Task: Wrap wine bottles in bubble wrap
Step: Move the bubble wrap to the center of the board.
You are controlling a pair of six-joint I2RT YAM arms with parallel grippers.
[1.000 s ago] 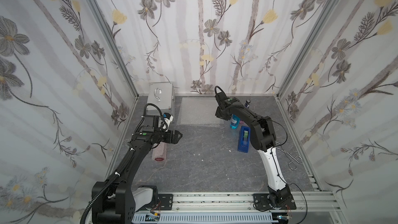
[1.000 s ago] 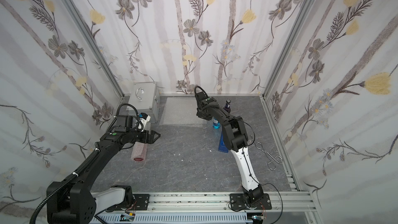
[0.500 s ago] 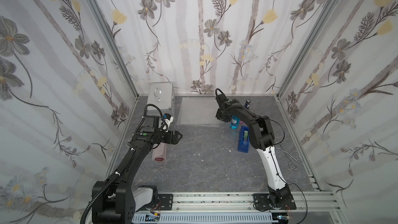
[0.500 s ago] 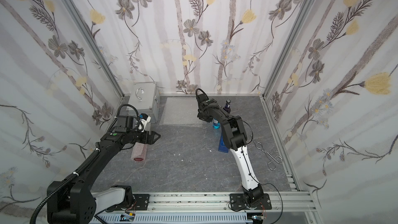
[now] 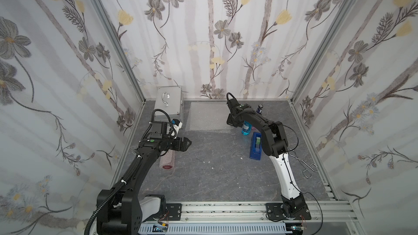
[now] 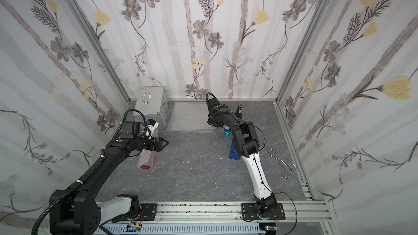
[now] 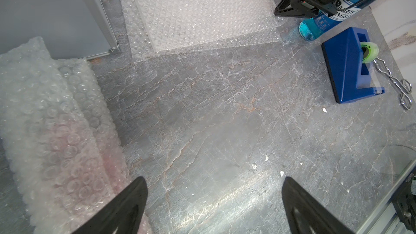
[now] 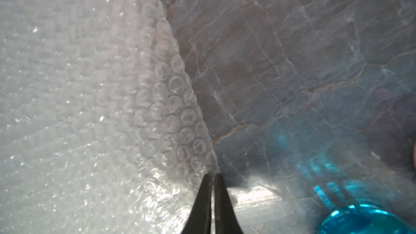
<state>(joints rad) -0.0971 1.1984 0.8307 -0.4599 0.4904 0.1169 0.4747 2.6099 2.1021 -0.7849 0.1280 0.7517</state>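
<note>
A stack of bubble wrap point(image 5: 208, 116) point(image 6: 192, 116) sheets lies flat at the back middle of the table. My right gripper point(image 8: 212, 176) is shut on the edge of a sheet, near the stack's right front corner point(image 5: 231, 123). Beside it stands the blue bottle point(image 5: 246, 128) point(image 8: 364, 221), and the purple bottle point(image 5: 260, 108) stands behind my right arm. A red bottle rolled in bubble wrap point(image 5: 167, 160) point(image 7: 63, 131) lies at the left. Just above and beside that roll, my left gripper point(image 5: 186, 143) point(image 7: 213, 199) hangs open and holds nothing.
A silver metal case point(image 5: 168, 106) stands in the back left corner, next to the bubble wrap stack. A blue tape dispenser point(image 5: 255, 145) sits in front of the blue bottle. Metal tongs point(image 5: 307, 166) lie near the right wall.
My right gripper has closed on the bubble wrap's edge; its jaws stood partly apart before. The left arm has barely moved.
</note>
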